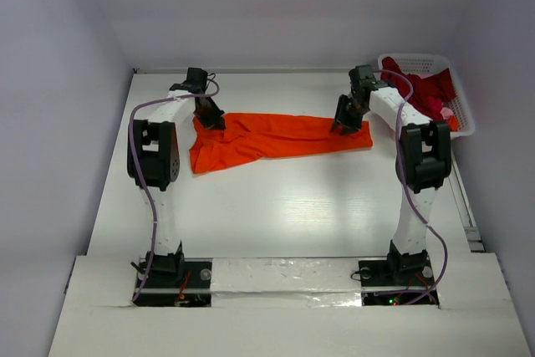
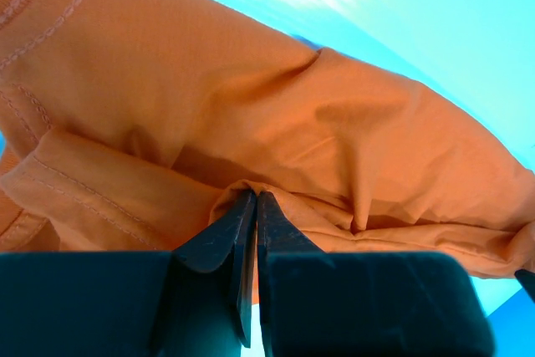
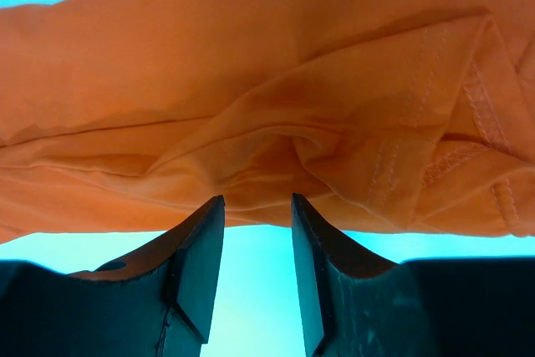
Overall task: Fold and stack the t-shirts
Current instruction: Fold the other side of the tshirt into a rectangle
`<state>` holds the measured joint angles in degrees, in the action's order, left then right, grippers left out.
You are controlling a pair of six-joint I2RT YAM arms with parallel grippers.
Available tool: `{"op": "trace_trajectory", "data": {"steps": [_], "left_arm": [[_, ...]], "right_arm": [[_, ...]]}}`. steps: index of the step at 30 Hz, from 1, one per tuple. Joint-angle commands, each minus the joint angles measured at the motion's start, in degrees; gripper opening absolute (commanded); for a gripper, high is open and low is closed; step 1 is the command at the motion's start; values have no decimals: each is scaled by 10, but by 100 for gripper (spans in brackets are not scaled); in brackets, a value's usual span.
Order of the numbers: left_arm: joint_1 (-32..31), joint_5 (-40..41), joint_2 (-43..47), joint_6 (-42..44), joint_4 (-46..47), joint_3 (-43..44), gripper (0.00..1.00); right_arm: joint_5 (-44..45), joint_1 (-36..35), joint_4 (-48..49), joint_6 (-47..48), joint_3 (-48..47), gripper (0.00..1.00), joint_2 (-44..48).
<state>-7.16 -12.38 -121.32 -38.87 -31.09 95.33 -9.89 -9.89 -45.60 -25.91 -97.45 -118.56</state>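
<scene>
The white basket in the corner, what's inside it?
Inside the basket lie crumpled dark red shirts with a bit of pink. How many there are, and anything underneath them, is hidden by the pile.

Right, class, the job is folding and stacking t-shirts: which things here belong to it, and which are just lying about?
Belongs: orange t-shirt, dark red t-shirts in the white basket, left gripper, right gripper.
Lying about: white basket, table.
</scene>
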Motion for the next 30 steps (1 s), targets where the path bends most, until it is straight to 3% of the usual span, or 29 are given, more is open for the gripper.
{"op": "trace_trajectory", "data": {"steps": [1,7,16,30], "left_arm": [[6,-5,-3,-3,-6,29,0],[11,-4,-5,0,-7,28,0],[11,-6,3,0,-5,19,0],[16,-12,9,-1,-4,13,0]], "right_arm": [[33,-8,21,-1,16,43,55],[134,-8,8,4,10,44,73],[175,-8,-10,5,-16,49,41],[182,21,-14,-1,-24,48,0]]}}
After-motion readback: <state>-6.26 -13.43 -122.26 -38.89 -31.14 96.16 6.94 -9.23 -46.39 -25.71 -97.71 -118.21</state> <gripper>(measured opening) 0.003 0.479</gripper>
